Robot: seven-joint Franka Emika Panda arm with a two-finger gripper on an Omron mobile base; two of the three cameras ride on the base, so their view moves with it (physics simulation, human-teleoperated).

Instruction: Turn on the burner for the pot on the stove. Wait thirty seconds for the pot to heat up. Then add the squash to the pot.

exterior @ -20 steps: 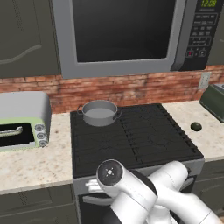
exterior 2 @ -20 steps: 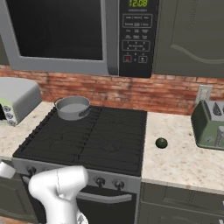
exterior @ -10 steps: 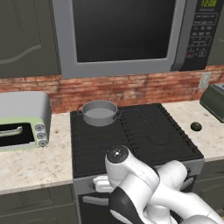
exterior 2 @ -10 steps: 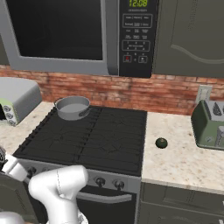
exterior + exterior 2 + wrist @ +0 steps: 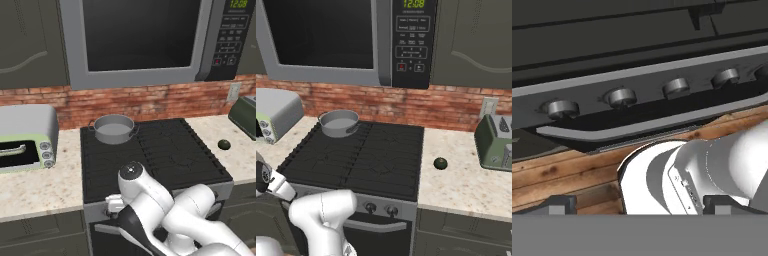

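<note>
Brick backsplash and a big microwave (image 5: 140, 40) hang behind everything I am working with; below them sits the stove (image 5: 150, 155), black grates across its top and no flame that I can make out on any burner. On its back left burner stands the pot (image 5: 114, 129), and it looks empty from both base views. Off to the left on the counter is the toaster oven (image 5: 25, 140), to the right the green toaster (image 5: 496, 142), and between that and the stove lies the squash (image 5: 440, 163), well apart from the pot.

I judge I am on the first step: reaching for a knob. My arm is folded low against the stove front, and the hand view looks down at the steel strip with its row of knobs (image 5: 622, 96) and the bar handle (image 5: 637, 131) under it, which neither base view shows so closely. The gripper (image 5: 639, 202) shows two dark tips standing wide apart, nothing between them. Next I need to pick the knob for the back left burner, close on it and twist
</note>
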